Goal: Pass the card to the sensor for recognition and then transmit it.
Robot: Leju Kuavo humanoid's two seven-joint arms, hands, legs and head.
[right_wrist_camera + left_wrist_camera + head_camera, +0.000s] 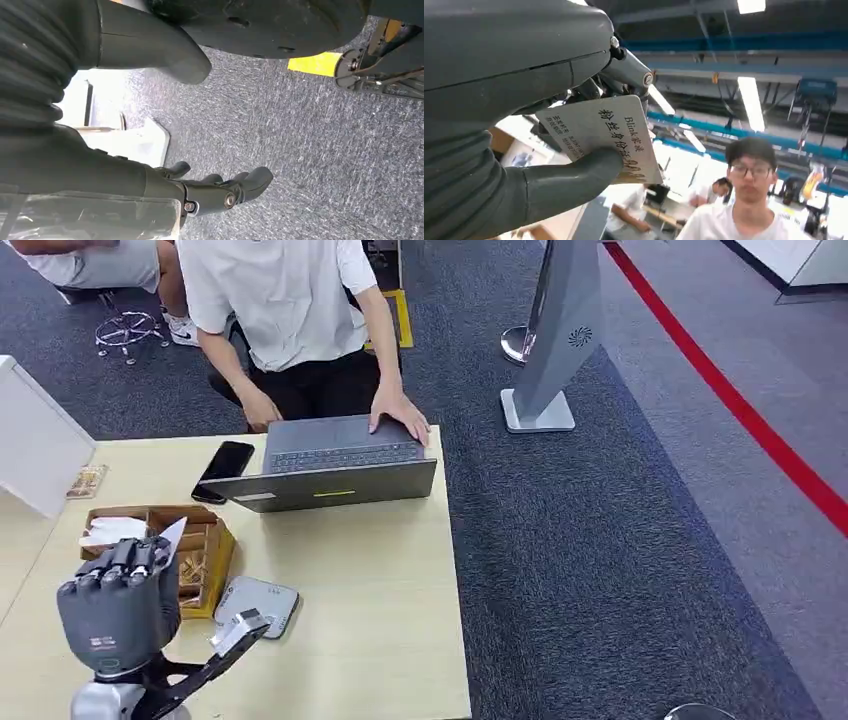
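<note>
White card [604, 140] pinched between the left hand's [118, 608] thumb and fingers [624, 70]; right hand's [150, 185] fingers loosely apart, empty.

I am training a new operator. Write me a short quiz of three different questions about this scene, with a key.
1. True or false: the left hand holds a card.
2. What lies on the table nearest the grey card sensor? A) laptop B) cardboard box C) phone
3. Fill in: the person rests a hand on the ______.

Key:
1. True; thumb and fingers pinch it in the left wrist view.
2. B, the cardboard box beside it.
3. laptop, with the phone next to it.
</note>
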